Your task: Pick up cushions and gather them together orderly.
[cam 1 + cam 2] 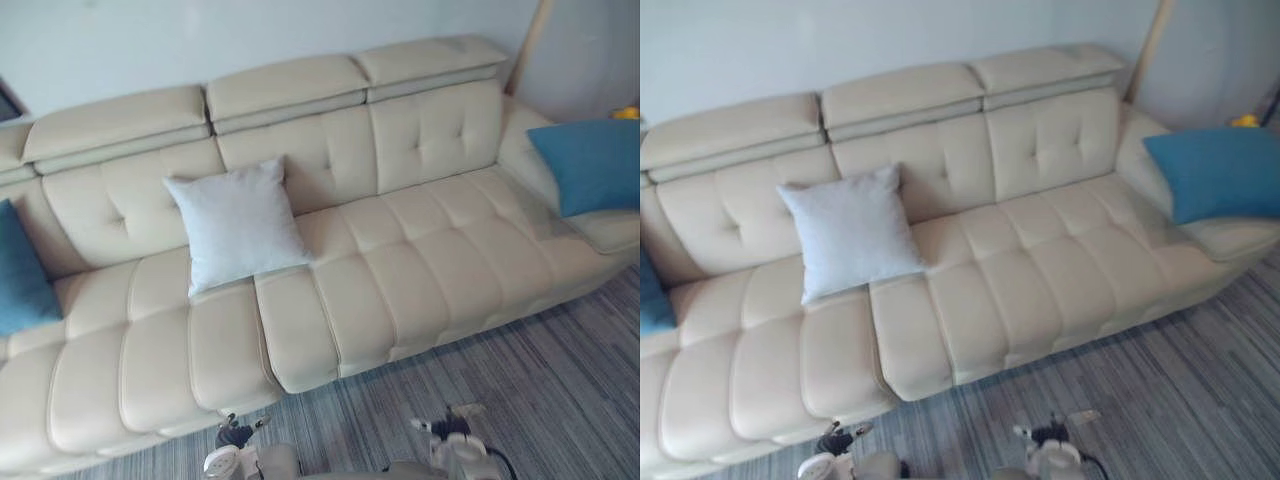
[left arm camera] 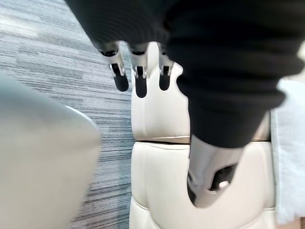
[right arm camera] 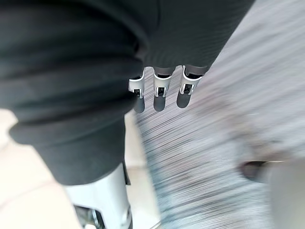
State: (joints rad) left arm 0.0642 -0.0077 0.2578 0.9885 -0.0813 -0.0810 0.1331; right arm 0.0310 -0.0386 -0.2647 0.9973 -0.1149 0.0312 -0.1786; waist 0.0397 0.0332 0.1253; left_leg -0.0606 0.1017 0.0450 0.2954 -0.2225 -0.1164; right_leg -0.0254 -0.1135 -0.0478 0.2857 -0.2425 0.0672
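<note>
My left hand (image 2: 137,78) and my right hand (image 3: 160,93) hang low over the striped carpet (image 1: 560,370), fingers loosely straight, holding nothing. On the cream sofa (image 1: 420,260) ahead, 1 white cushion (image 1: 238,225) leans on the backrest. The left blue cushion (image 1: 20,270) and right blue cushion (image 1: 590,165) sit at opposite ends, well apart.

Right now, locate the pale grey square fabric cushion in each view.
Left eye view: pale grey cushion leaning on the cream leather sofa, left of centre.
Right eye view: likewise.
Left wrist view: likely the pale cloth beside the seat.
Right wrist view: sofa front, carpet.
Shared landmark: the sofa.
</note>
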